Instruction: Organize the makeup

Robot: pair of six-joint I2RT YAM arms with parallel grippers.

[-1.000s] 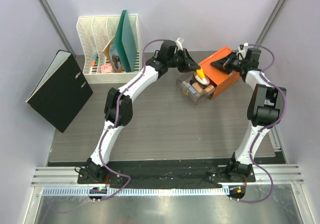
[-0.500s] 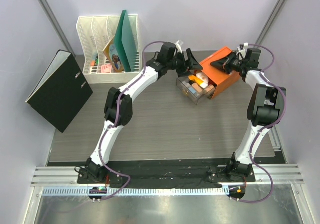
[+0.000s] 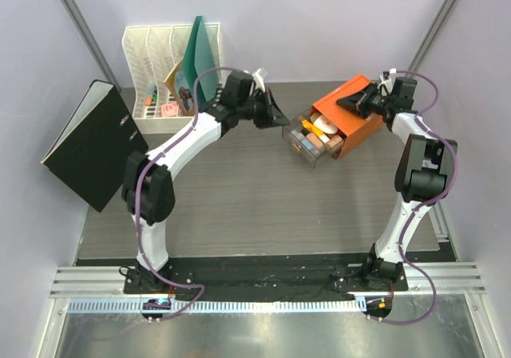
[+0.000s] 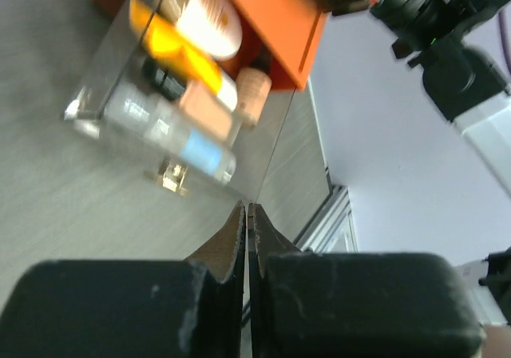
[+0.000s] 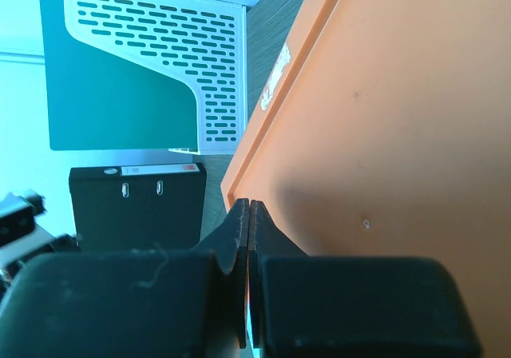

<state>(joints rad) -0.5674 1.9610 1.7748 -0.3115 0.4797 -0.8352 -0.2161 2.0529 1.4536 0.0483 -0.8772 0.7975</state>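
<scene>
The makeup lies in the clear drawer [image 3: 302, 152] pulled out of the orange box [image 3: 359, 126]. In the left wrist view I see a white oval compact [image 4: 209, 18], an orange tube [image 4: 172, 45], a peach bottle [image 4: 204, 102] and a clear bottle [image 4: 172, 130] packed side by side. My left gripper [image 3: 281, 120] hangs just left of the drawer, shut with nothing between its fingers [image 4: 247, 210]. My right gripper [image 3: 345, 102] is shut and rests on the orange box's top [image 5: 399, 94] near its edge.
A white file rack [image 3: 160, 70] with a green folder [image 3: 204, 62] stands at the back left. A black binder [image 3: 96, 146] leans at the left wall. Bare tabletop [image 3: 263, 206] stretches in front of the drawer.
My left gripper opened over the drawer and let the orange tube drop in. It then pulled back to the left and shut. The right arm has not moved.
</scene>
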